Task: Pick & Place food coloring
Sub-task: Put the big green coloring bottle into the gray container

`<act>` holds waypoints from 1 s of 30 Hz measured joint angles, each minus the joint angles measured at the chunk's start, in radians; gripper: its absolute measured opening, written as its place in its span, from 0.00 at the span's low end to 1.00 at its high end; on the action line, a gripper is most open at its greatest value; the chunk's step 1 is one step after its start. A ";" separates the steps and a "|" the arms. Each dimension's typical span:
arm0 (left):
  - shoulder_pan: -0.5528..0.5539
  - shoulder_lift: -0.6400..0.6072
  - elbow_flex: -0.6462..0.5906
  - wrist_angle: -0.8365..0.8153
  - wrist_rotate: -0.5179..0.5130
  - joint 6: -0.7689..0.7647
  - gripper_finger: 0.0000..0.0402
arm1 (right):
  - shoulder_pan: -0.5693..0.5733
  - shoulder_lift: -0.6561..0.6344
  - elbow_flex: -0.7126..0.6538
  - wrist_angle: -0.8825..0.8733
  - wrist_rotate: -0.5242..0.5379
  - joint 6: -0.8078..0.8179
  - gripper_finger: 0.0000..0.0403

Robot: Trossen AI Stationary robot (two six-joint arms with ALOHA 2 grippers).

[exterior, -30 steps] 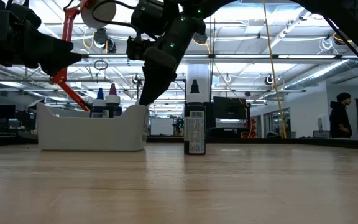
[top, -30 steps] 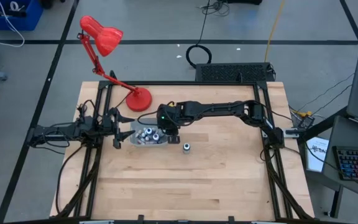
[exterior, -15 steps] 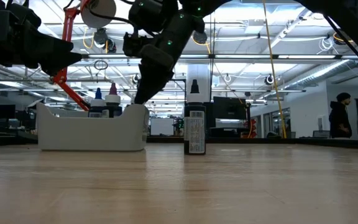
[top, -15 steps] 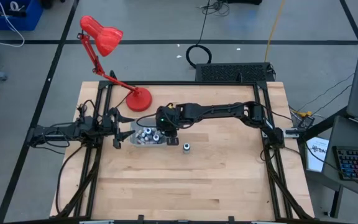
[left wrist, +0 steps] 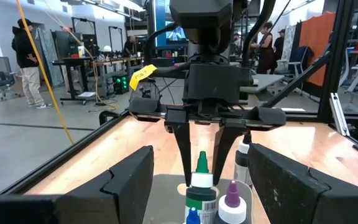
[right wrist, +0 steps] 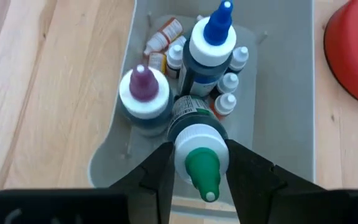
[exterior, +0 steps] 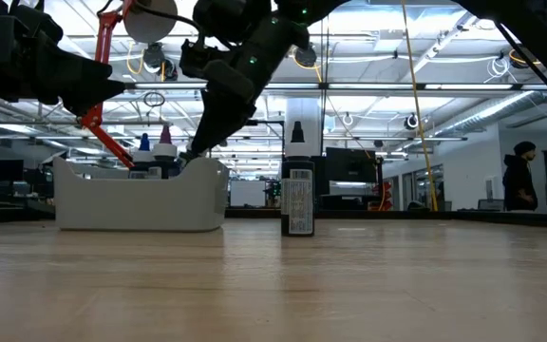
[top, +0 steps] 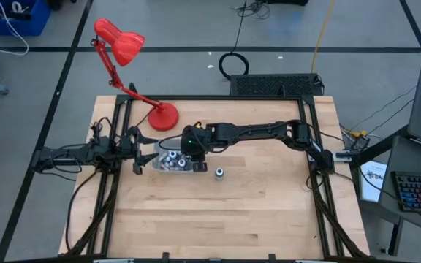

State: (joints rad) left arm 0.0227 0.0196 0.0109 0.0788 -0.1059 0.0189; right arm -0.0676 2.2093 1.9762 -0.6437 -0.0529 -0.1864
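Observation:
A translucent grey tray (top: 159, 166) lies left of the table's middle; it also shows in the low view (exterior: 131, 204). It holds a blue-tipped bottle (right wrist: 209, 43), a purple-tipped bottle (right wrist: 143, 93), several tiny whitish bottles (right wrist: 229, 84) and a green-tipped bottle (right wrist: 199, 158). My right gripper (top: 186, 155) reaches down into the tray and is shut on the green-tipped bottle. A dark labelled bottle (top: 219, 173) stands alone on its base right of the tray. My left gripper (top: 143, 152) is open at the tray's left end, its fingers wide apart. My right gripper pinches the green-tipped bottle by the sides of its white cap (right wrist: 182, 152) between its two fingers (right wrist: 247, 180). The fingers come from above, slanting down from the table's right. The bottle stands upright among the other bottles in the tray; its base is hidden.
A red desk lamp stands with its round base (top: 163, 115) just beyond the tray's far side. Bare wood lies on the table's near half and right side. People stand in the room beyond the table.
My right gripper has gone toward the table's left edge.

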 joint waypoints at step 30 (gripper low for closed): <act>0.000 0.000 0.000 0.000 0.000 0.000 0.64 | 0.024 -0.091 0.001 -0.085 0.094 0.055 0.36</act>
State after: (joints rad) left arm 0.0227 0.0193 0.0109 0.0792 -0.1059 0.0189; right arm -0.0440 2.1183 1.9770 -0.7288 0.0414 -0.1314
